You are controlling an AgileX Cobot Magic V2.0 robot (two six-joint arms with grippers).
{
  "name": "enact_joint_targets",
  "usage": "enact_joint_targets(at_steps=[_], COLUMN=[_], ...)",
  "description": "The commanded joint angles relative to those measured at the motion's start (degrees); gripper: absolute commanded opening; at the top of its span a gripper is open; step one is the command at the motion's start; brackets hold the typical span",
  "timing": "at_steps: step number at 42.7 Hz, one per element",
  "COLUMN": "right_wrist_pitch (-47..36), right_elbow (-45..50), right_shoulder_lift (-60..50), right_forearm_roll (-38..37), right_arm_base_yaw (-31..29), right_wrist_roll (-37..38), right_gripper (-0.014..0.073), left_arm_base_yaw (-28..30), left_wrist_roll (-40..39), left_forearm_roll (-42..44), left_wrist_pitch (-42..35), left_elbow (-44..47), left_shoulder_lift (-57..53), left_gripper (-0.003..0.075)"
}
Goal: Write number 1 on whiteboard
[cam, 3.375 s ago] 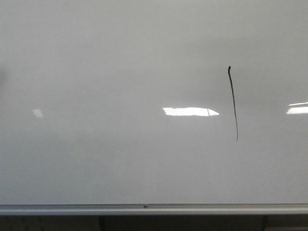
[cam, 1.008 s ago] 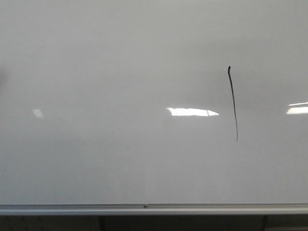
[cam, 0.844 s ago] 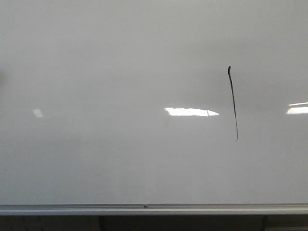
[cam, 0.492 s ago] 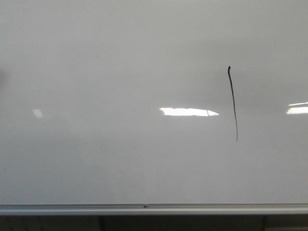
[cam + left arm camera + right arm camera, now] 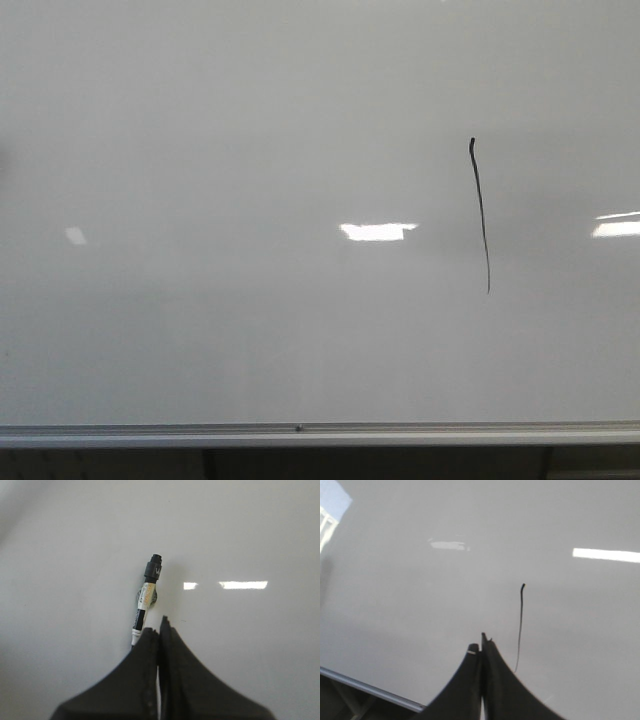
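The whiteboard (image 5: 250,120) fills the front view. The number 1 (image 5: 480,215) is a thin black near-vertical stroke with a tiny hook at the top, right of the middle. Neither gripper shows in the front view. In the right wrist view my right gripper (image 5: 481,647) is shut and empty, held off the board, with the number 1 (image 5: 519,627) just beside its fingertips. In the left wrist view my left gripper (image 5: 159,627) is shut and empty, near a marker (image 5: 148,592). The marker is white with a black end and rests on the board, up and left of the fingertips.
A silver rail (image 5: 300,434) runs along the board's lower edge, with dark space under it. The rail also shows in the right wrist view (image 5: 370,690). Bright rectangular light reflections (image 5: 377,232) lie on the glossy board.
The number 1 keeps its shape and length. The front view has shifted a few pixels to the left, and the middle light reflection has become shorter.
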Motion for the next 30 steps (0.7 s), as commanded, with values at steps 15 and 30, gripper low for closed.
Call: enact_joint_targets(at_steps=[15,30], right_wrist_pitch=[-7.71,-5.50], right_elbow=[12.71,18.86], right_shoulder_lift=[-12.18,-19.58], right_forearm_roll=[-28.61,-31.20], right_arm_base_yaw=[-12.93,-13.98], right_wrist_roll=[30.19,31.41], right_gripper=[-0.0060,-0.0060], left_arm_base_yaw=[-0.27,-0.27], left_wrist_roll=[-0.53,-0.53], left_forearm_roll=[0.00,0.00], left_wrist_pitch=[-4.90,-4.90], left_elbow=[1.27,1.27], left_shoulder_lift=[-1.03,-1.03], left_gripper=[-0.0020,-0.0020])
